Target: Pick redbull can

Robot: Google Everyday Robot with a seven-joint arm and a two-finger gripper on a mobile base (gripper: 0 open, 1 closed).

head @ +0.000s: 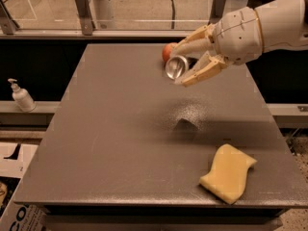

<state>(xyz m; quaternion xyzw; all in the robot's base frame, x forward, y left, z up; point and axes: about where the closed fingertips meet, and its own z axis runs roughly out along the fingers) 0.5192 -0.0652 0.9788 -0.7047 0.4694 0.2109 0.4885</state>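
"Gripper [179, 66] first: where is it, and what has it got?"

"In the air over the far right part of the table [115, 129]. Its two fingers are clamped on the redbull can [175, 67], one above and one below. The can lies sideways with a round end toward the camera. It is clear of the tabletop, and its shadow [185, 124] falls on bare surface nearer us."

"Why sideways?"

"My guess is that the fingers close across the slim body, where they get the best purchase. The pick looks as good as done."

"And the count, big to small?"

"One grey table. One yellow sponge [227, 173] by the near right corner, well apart from the gripper and no part of the task. One red apple [168, 52] at the far edge, just behind the upper finger and partly hidden. One can, in the grip. One pump bottle [21, 96], standing on a low ledge off the table at the view's left."
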